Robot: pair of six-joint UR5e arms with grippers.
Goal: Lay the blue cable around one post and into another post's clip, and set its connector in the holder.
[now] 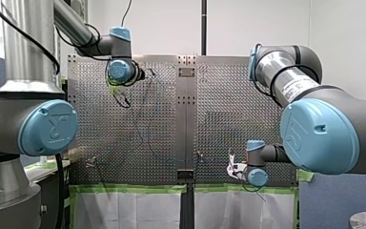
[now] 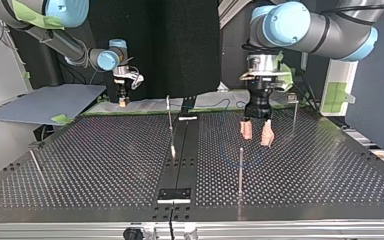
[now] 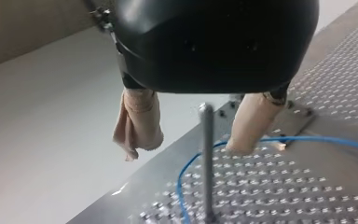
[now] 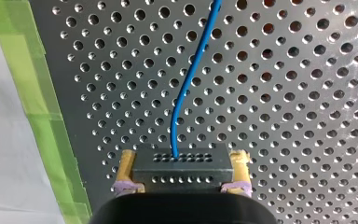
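**While my right gripper (image 4: 182,170) clamps the connector (image 4: 182,158), the blue cable (image 4: 191,79) lies slack by a post (image 3: 207,158)**

Since the cable lies loose on the perforated table (image 4: 284,93) and wraps nothing, I judge the routing step barely begun. My right gripper's yellow-padded jaws are closed on the connector, a black rectangular block with rows of small holes in its face. The thin, glossy cable leaves that face just ahead of the jaws and curves away over the dull metal plate, with green tape (image 4: 32,93) off to one side.

My left gripper (image 3: 186,148) has its jaws apart, holding nothing. Its pads are beige and soft-looking, one with a wrinkled loose flap. A slim, smooth metal post rises ahead of and between them. The cable loops past the post's foot and runs close under one pad; whether it touches, I cannot tell.

The next move probably calls for the left jaws to close on the cable and lead it round the post, while the right arm gives slack. Which post carries the clip I cannot make out.
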